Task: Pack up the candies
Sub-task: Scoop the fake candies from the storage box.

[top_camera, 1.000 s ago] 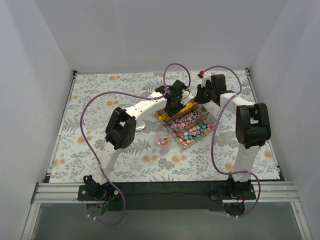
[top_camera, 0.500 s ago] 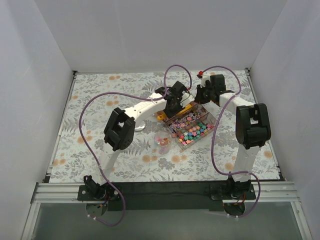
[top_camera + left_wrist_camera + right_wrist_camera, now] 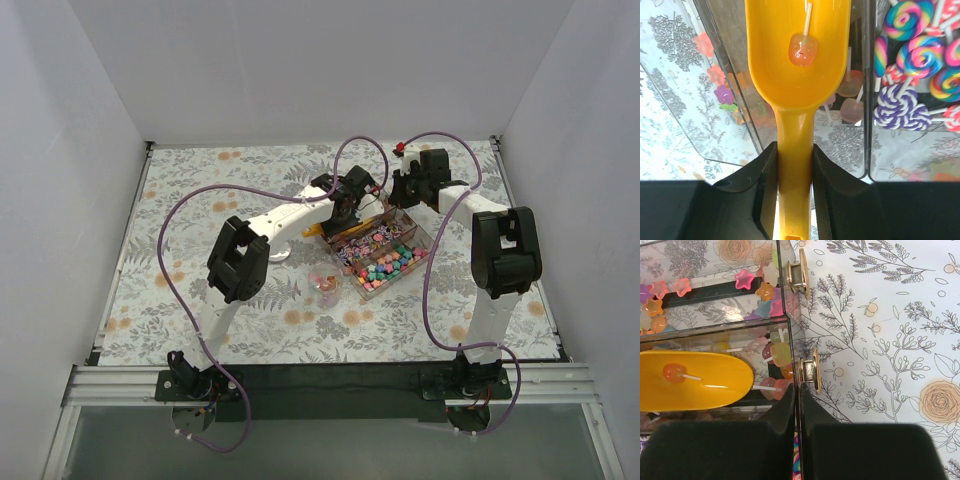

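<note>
Looking down from the top camera, you see both arms meet over the clear box [image 3: 372,290], at 1 o'clock from table centre. Mixed-colour candies [image 3: 392,262] fill its near compartment. Only this view shows the small cup [image 3: 325,281] just beside the box, at its 8 o'clock.

Left wrist: the left gripper [image 3: 795,167] is clamped on the handle of the yellow scoop [image 3: 797,75]. One orange lollipop [image 3: 803,50] lies in the bowl. Swirl lollipops [image 3: 912,55] sit at 3 o'clock, in the neighbouring compartment.

Right wrist: the right gripper [image 3: 799,395] has its fingers pressed together, tips at the box wall beside a brass hinge [image 3: 812,371]. You cannot tell whether they pinch anything. Star sweets [image 3: 745,279] lie at 11 o'clock.
</note>
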You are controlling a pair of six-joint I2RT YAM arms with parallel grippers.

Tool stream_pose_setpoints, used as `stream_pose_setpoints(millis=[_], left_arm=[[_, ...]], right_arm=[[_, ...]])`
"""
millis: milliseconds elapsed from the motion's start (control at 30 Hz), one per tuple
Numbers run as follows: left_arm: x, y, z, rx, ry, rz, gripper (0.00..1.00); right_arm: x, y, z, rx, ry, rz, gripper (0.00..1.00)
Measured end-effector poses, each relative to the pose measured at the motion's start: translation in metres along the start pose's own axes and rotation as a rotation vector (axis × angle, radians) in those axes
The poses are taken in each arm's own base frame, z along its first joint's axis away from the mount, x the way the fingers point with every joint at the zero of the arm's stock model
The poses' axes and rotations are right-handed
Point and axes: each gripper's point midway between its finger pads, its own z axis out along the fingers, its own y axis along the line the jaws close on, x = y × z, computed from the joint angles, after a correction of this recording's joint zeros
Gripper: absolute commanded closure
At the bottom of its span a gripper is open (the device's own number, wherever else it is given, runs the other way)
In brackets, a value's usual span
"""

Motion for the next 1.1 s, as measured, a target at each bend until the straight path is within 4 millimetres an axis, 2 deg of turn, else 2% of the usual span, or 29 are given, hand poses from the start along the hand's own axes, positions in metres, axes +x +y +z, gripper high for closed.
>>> stream_pose_setpoints(millis=[167,367,500,800,1100], left_arm=[[0.0,0.007,-0.007,-0.025,0.02,0.062,1.0],[-0.021,0.01,-0.021,-0.06,-0.018,0.114,1.0],[-0.033,0.003,-0.015,-0.071,-0.025,0.141,1.0],[-0.021,0.006,-0.005,-0.109,0.033,0.148,1.0],[-0.005,0.004,-0.005,-0.115,0.079,0.166,1.0]], right_arm=[[0.0,0.0,0.0,-0.001,0.0,0.0,0.99],[0.0,0.001,0.0,-0.002,0.001,-0.001,0.99],[0.0,0.002,0.0,-0.002,0.004,-0.001,0.99],[0.0,0.002,0.0,-0.003,0.008,0.0,0.99],[0.0,0.002,0.0,0.0,0.008,-0.001,0.99]])
